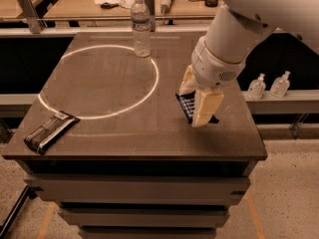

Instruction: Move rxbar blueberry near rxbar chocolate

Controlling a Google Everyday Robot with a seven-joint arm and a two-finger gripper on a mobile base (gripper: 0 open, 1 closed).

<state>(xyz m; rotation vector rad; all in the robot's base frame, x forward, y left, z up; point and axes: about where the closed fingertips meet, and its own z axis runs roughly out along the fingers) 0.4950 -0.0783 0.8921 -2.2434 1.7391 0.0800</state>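
Gripper [192, 108] over the tabletop's [119, 83] right side, jaws clamped on the rxbar blueberry [184, 105]; rxbar chocolate [50, 132] lies well apart, front-left.

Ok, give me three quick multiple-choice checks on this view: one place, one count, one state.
1. Where does the rxbar chocolate lie on the table?
A) front left corner
B) far right corner
C) dead centre

2. How many water bottles stand on the table?
A) none
B) one
C) three

3. The rxbar blueberry is:
A) lying free at the left edge
B) between the fingers of the gripper, on the table's right side
C) hanging off the front edge

Key:
1 A, it rests by the front left corner.
2 B, a single clear bottle stands at the back.
3 B, a finger stands on each side of the bar.
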